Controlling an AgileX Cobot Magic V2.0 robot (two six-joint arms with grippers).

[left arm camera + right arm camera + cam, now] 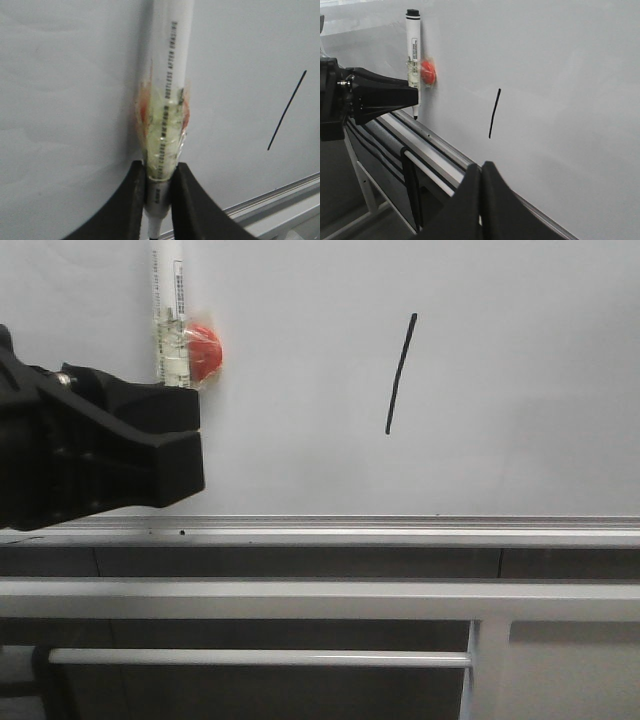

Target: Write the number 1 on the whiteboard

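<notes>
On the whiteboard [500, 390], right of centre, sits the number 1 [400, 373], while off to its left the left hand [159, 187] is clamped on a white marker [167, 90], and the right hand [481, 200] looks pinched closed with nothing in it.

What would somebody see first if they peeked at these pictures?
Probably the black number 1, a thin slanted stroke on the big pale whiteboard, right of the middle in the front view. Next comes the white marker pen with a red round thing taped to it, standing upright against the board at the left. The black left gripper is shut on that pen.
</notes>
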